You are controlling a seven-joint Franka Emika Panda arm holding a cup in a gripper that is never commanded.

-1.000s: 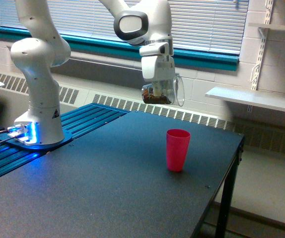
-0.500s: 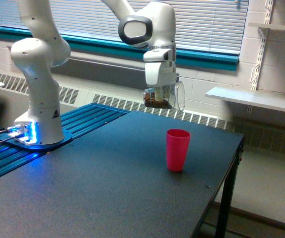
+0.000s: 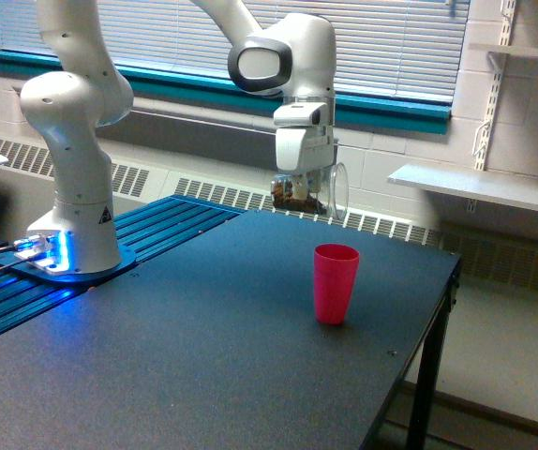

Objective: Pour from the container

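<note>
The gripper (image 3: 305, 180) is closed around the container (image 3: 308, 190), a clear cup with brown material at its bottom, and holds it in the air in the upper middle of the frame. The red cup (image 3: 335, 283) stands upright on the counter (image 3: 203, 356), lower and a little toward the right of the frame from the container, well apart from it. The container seems tilted, its mouth toward the right. The wrist points straight down from the arm's last joint.
</note>
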